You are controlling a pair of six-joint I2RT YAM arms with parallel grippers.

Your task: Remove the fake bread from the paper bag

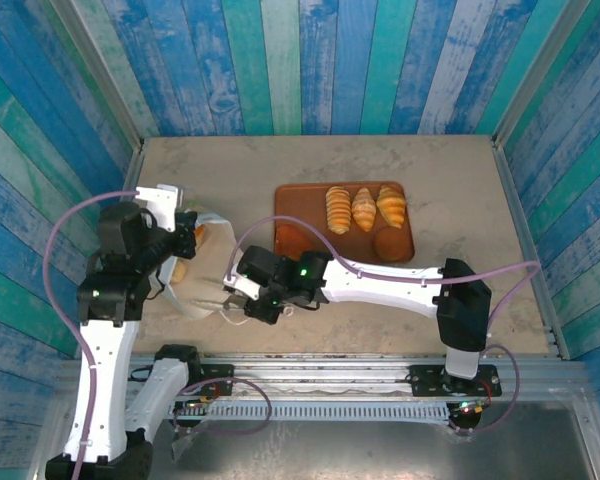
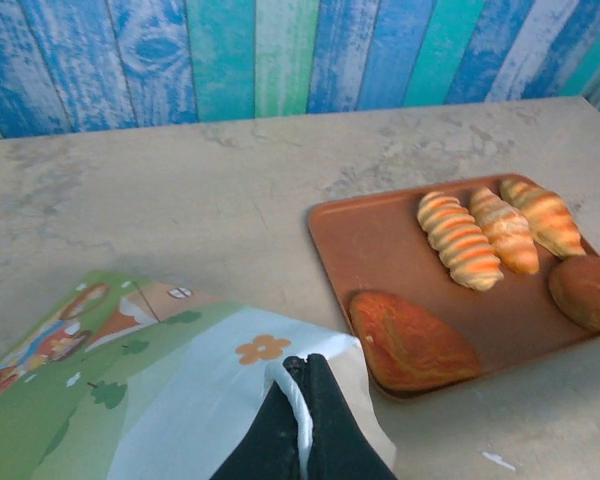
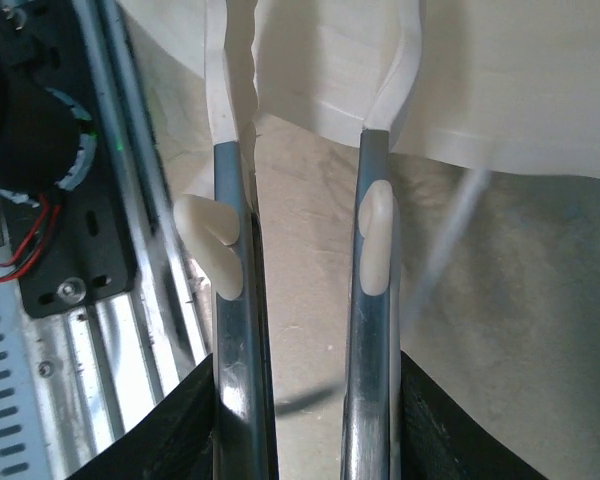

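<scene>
Left gripper [image 2: 302,400] is clenched on the top edge of the white paper bag with the green-and-flower print [image 2: 180,390] and holds its mouth up. The bag sits at the near left of the beige table [image 1: 460,180]. Right gripper [image 1: 242,297] is clamped around a pair of metal tongs with white tips [image 3: 230,330]. The tong arms are apart with nothing between them, and the tips are at the bag's mouth, touching the paper.

Fake bread: five pieces are out, on the flat reddish-brown tray [image 1: 295,200] to the right of the bag.
- Three ridged golden croissants [image 1: 364,208] lie side by side along the far edge.
- A dark round bun [image 1: 387,243] sits in the near right corner.
- A reddish-brown triangular piece [image 2: 410,340] sits near left.

A golden piece [image 1: 180,270] seems to show at the bag's left edge, so you likely have more to pull. How many, can't tell.

Watch out:
- The tong tips can catch the paper rim. Push in at that angle and you'll tear it or shove the whole bag.
- The left pinch is on a thin edge. Any drag from the tongs may pull it free, and then the mouth flops shut.
- The pastries look smooth and rounded. With a shallow bite a piece will likely squirt out of the tips and drop back in or onto the table.
- Your arms are close together here. A wide lift with the right one risks bumping the left wrist.
</scene>
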